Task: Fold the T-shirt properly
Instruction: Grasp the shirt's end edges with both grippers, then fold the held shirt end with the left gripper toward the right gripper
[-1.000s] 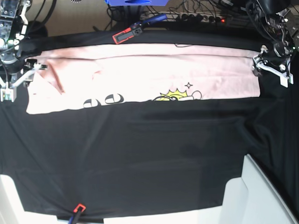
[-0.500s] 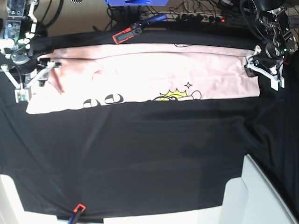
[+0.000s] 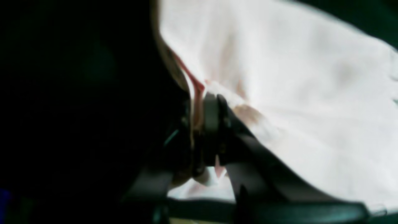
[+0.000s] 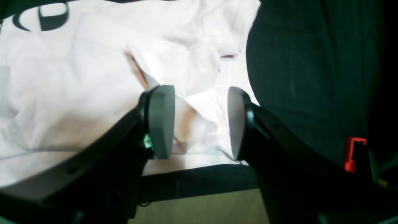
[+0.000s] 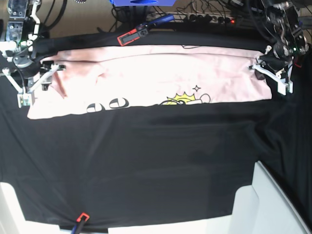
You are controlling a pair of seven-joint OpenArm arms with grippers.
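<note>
The pale pink T-shirt (image 5: 146, 78) lies as a long folded band across the back of the black cloth (image 5: 146, 165), with black lettering and a yellow print along its near edge. At the band's right end, my left gripper (image 5: 260, 68) is shut on the shirt's edge; the left wrist view shows fabric (image 3: 279, 77) pinched between the pads (image 3: 211, 118). My right gripper (image 5: 46, 78) stands open over the band's left end. In the right wrist view its grey pads (image 4: 160, 121) straddle a raised fold of the shirt (image 4: 77, 93) without closing on it.
A red-and-black clamp (image 5: 130, 36) holds the cloth at the back edge and another (image 5: 82, 217) at the front edge. White box walls (image 5: 263, 204) rise at the front right. Cables and a power strip (image 5: 209, 18) lie behind the table.
My left gripper has closed on the shirt's right edge and shifted slightly inward. My right gripper moved right onto the shirt's left end, still open.
</note>
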